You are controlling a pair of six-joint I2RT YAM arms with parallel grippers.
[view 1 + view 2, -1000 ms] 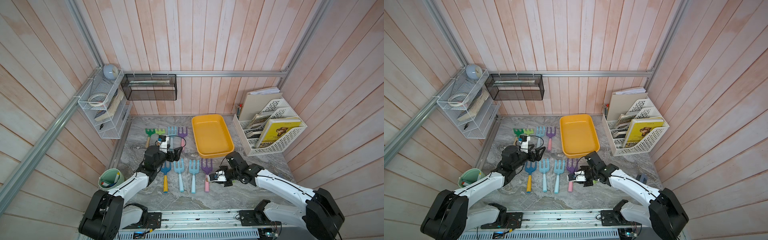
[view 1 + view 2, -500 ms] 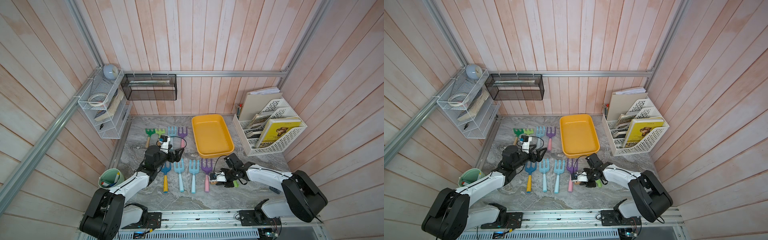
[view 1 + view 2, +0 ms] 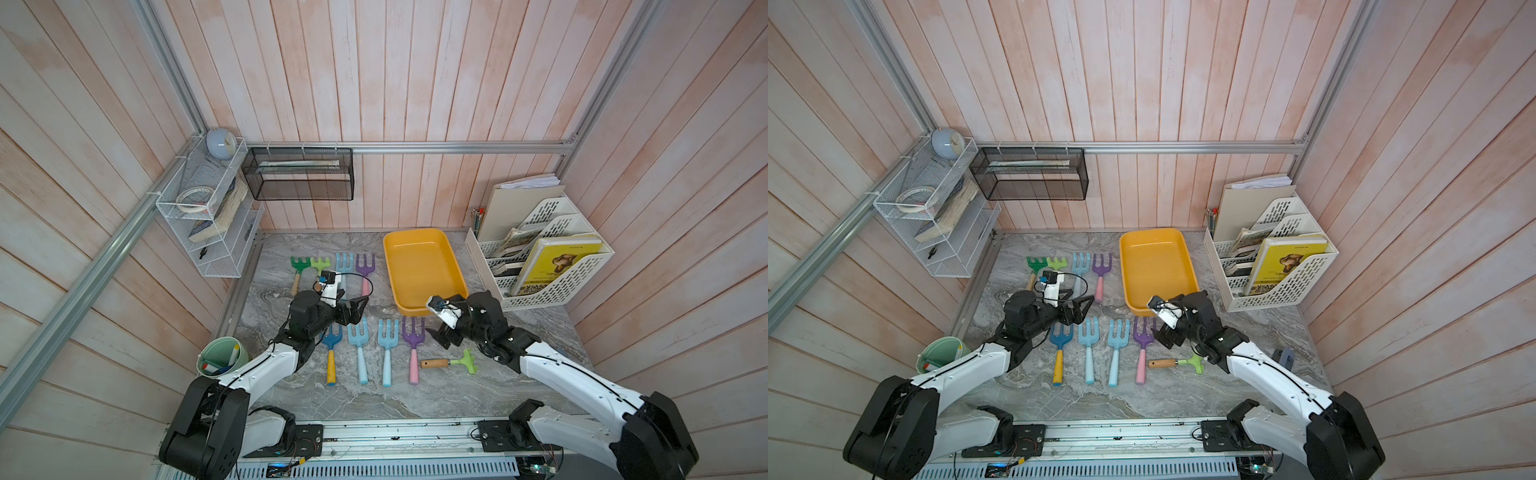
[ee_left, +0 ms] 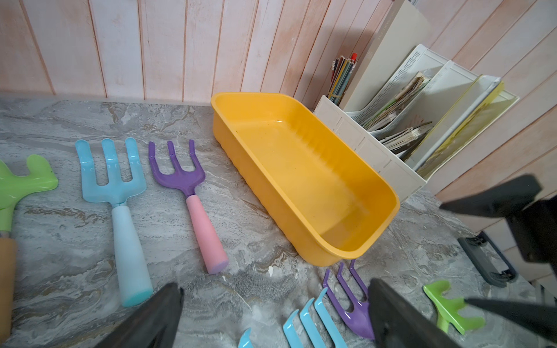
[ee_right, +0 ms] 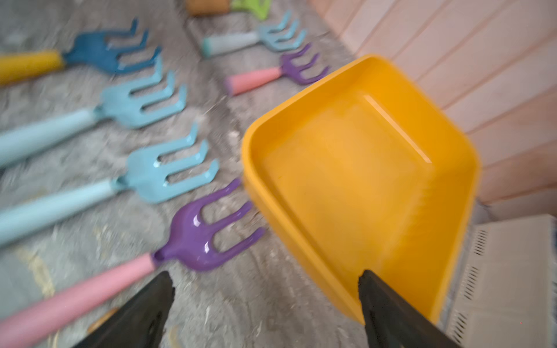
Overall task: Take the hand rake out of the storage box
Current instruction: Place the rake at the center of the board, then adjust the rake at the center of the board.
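Note:
The yellow storage box (image 3: 419, 266) (image 3: 1154, 266) stands at the back of the marble table, and nothing lies in it (image 4: 301, 168) (image 5: 346, 168). A green hand rake (image 3: 451, 362) (image 3: 1177, 362) with a wooden handle lies on the table in front of the box, to the right of the near row; its head (image 4: 452, 310) shows in the left wrist view. My right gripper (image 3: 442, 332) (image 5: 265, 274) hangs open just above it, by the box's near rim, holding nothing. My left gripper (image 3: 358, 309) (image 4: 275, 286) is open over bare table between the two rows.
Several hand rakes lie in two rows left of the box, among them a purple one with a pink handle (image 3: 413, 347) and a dark blue one (image 3: 331, 353). A white file rack (image 3: 552, 257) stands right, a green cup (image 3: 220, 359) front left.
My right gripper has opened and let go of the green hand rake, then risen back toward the box's near rim. The rake now lies on the table. The left arm has stayed put.

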